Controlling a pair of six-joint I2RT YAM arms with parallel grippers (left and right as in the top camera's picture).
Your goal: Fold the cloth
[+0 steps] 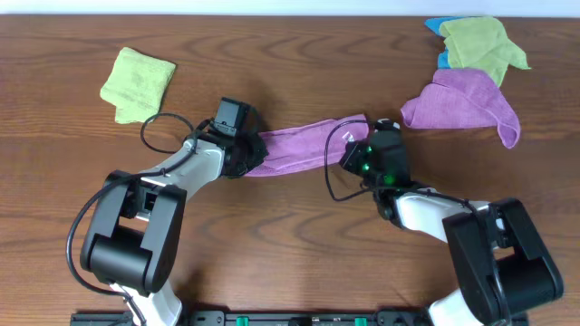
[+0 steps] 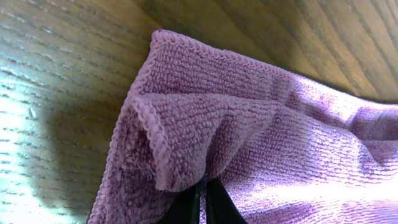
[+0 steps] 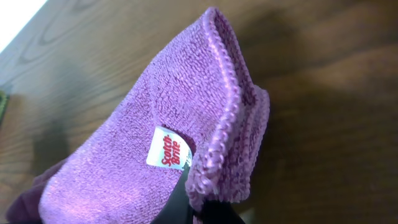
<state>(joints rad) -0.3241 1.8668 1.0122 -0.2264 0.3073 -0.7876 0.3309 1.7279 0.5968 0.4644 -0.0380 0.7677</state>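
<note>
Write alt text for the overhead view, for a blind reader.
Two robot arms hold a purple cloth stretched between them across a wooden table, the left pincer shut on one end and the right pincer on the other. A green cloth lies top left; a second purple cloth and another green cloth lie top right.

Looks like a robot lab bench: a wood-grain table point(image 1: 290, 235) with a left arm point(image 1: 136, 226) and right arm point(image 1: 494, 244) mounted at its near edge, a green cloth point(image 1: 138, 83) far left, a cloth heap point(image 1: 462, 100) far right
</note>
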